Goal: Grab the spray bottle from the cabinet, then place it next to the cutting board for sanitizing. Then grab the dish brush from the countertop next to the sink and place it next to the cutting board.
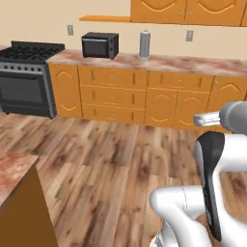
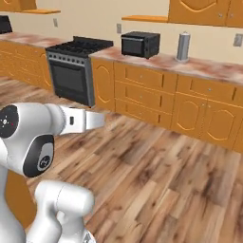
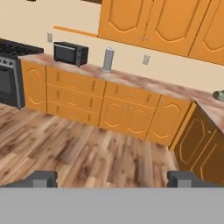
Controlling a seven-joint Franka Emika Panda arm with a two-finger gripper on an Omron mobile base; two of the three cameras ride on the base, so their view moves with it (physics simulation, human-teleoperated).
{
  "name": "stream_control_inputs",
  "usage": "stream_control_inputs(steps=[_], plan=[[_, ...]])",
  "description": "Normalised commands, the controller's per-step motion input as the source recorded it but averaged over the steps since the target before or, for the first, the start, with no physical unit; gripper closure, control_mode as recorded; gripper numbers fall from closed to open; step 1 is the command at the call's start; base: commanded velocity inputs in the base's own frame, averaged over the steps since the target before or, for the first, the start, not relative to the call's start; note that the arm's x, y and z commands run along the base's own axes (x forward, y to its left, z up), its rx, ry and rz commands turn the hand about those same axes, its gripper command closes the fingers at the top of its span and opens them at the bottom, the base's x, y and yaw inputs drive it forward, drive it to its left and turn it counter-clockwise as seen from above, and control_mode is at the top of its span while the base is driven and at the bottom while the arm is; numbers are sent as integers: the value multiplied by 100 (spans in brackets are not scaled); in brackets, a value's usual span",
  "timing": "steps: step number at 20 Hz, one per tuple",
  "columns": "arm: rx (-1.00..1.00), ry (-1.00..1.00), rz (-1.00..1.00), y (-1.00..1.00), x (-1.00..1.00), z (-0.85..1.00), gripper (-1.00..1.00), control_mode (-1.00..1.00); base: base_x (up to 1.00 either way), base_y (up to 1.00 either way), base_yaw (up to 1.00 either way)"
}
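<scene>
Gripper [image 3: 112,179] mine, fingers spread wide, nothing held. Step: reaching cabinet [image 3: 144,22] for spray bottle, not begun. Next: drive closer across floor [image 3: 78,144], find right door.

Black boxy microwave [image 1: 100,45] sitting left of a tall grey metal canister [image 1: 144,44], black gas stove with oven [image 1: 27,77] further left, brown wood-plank floor [image 1: 106,159] stretching in front
</scene>
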Motion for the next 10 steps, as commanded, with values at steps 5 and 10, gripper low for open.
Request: stream_control_inputs(steps=[5, 10], plan=[[0, 0, 0, 0, 0, 0, -100, 100, 100, -60, 59], [0, 0, 0, 0, 0, 0, -100, 100, 99, -83, 55]])
